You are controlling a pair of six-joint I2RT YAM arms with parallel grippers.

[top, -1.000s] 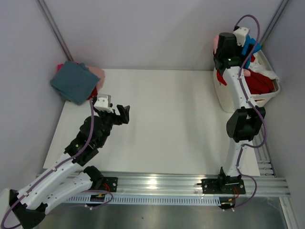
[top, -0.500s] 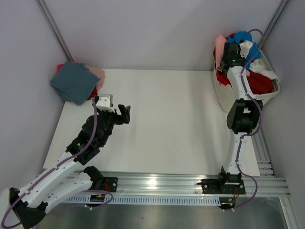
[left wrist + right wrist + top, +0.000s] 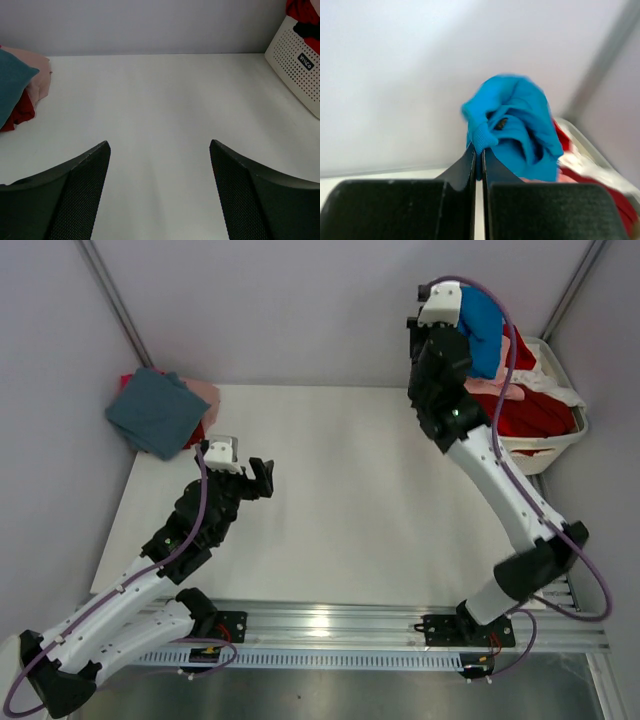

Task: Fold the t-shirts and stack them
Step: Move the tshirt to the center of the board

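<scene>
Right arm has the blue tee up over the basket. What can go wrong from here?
1. The right jaws pinch only a ribbed edge of the blue tee; it may slip free in the carry.
2. A pink tee lies right under the hanging blue cloth and may drag out of the basket.

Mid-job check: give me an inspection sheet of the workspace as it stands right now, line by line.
Surface: white table, middle bare.
Job's things: blue t-shirt hangs from the right end effector near the basket, which holds red cloth; teal t-shirt tops a folded pile at the far-left corner.
Clutter: nothing seen.
End effectors: left end effector open, empty; right shut on the blue t-shirt.
Cables: purple cables follow both arms, nothing snagged.
Surroundings: pale walls; metal rail at near edge.
</scene>
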